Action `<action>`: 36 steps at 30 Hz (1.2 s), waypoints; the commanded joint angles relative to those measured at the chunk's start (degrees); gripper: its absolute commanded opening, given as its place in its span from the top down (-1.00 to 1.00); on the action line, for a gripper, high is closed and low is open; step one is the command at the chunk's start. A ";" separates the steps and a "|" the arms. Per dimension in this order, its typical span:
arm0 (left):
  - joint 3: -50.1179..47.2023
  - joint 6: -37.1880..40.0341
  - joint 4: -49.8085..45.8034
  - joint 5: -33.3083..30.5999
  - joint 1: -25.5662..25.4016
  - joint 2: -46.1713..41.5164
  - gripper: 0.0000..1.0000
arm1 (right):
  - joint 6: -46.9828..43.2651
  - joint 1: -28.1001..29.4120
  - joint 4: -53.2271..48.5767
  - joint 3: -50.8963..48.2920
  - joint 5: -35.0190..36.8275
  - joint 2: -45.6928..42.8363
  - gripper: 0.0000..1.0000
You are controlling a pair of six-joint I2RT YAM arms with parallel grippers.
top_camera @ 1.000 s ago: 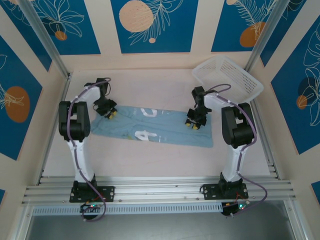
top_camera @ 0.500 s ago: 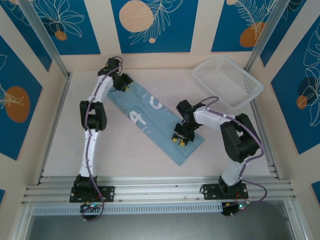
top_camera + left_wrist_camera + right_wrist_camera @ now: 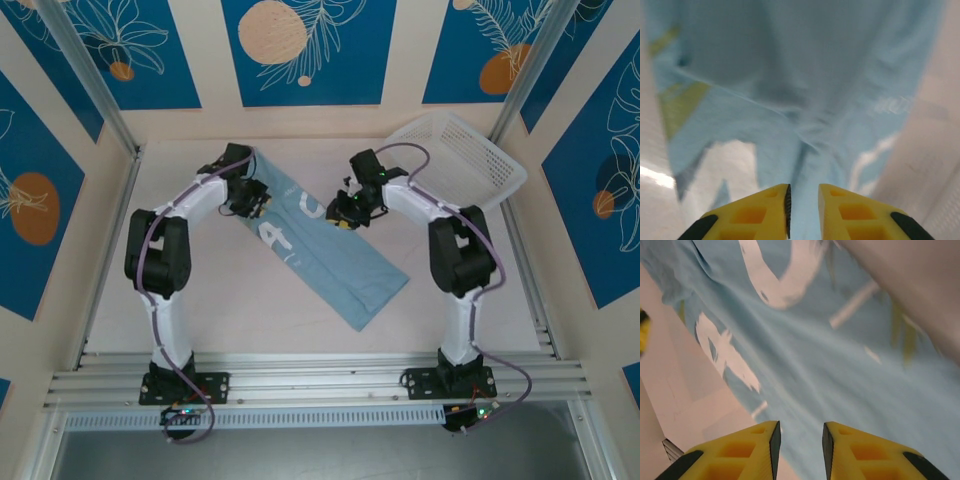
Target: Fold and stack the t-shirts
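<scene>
Sky-blue t-shirt (image 3: pixel 340 265) lies diagonally on the surface (image 3: pixel 250 305).
Right tool (image 3: pixel 800 432) slightly spread above it; whether the left tool (image 3: pixel 804 192) grips cannot be told.

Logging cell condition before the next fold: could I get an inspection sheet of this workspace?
Surface: pale table, no stains seen.
Job's things: one blue shirt, folded into a long strip, lying diagonally, white lettering up.
Clutter: white basket at the far right corner, apart from the shirt.
Grippers: left gripper over the strip's far end, fingers narrowly apart, hold on cloth unclear; right gripper above the lettering, narrowly open, nothing between.
Cables: purple cables run along both arms, looping at the bases.
Surroundings: blue-and-cream patterned walls; aluminium rails at the near edge.
</scene>
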 commanded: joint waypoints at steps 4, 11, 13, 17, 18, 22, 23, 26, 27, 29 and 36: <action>3.78 -7.37 -2.23 -3.39 2.36 8.21 0.64 | -2.47 0.14 -4.24 9.43 -2.56 10.00 0.41; 16.92 -2.23 -8.15 2.09 1.96 19.83 0.68 | 3.07 -1.52 -8.58 7.05 1.70 10.45 0.43; 21.56 -0.62 -10.33 4.80 1.67 23.67 0.68 | 5.44 -2.38 -8.01 3.83 2.09 8.21 0.43; 34.06 2.88 -14.38 8.36 0.52 31.61 0.68 | 11.88 -3.85 -5.84 -3.30 1.23 4.30 0.43; 37.53 3.58 -15.49 9.37 0.09 33.99 0.68 | 13.87 -3.99 -5.02 -5.29 0.88 3.12 0.43; 50.75 4.98 -18.86 12.35 -1.93 41.40 0.69 | 20.99 -3.65 -5.12 -12.33 2.15 -1.35 0.42; 51.69 4.81 -19.04 12.69 -2.29 41.99 0.68 | 22.28 -3.51 -4.60 -13.70 1.99 -2.25 0.42; 51.53 4.72 -17.95 13.35 -3.49 42.31 0.68 | 26.12 -2.00 -5.03 -17.15 1.65 -4.45 0.42; 51.53 5.08 -18.38 13.55 -3.76 42.16 0.68 | 26.96 -1.17 -5.77 -17.66 1.68 -4.88 0.42; 51.17 5.61 -20.73 12.84 -4.26 41.28 0.68 | 28.11 0.60 -6.60 -18.80 2.25 -5.92 0.42; 45.57 8.42 -16.79 10.00 -4.84 36.41 0.62 | 31.09 3.53 -3.60 -22.93 2.70 -8.75 0.41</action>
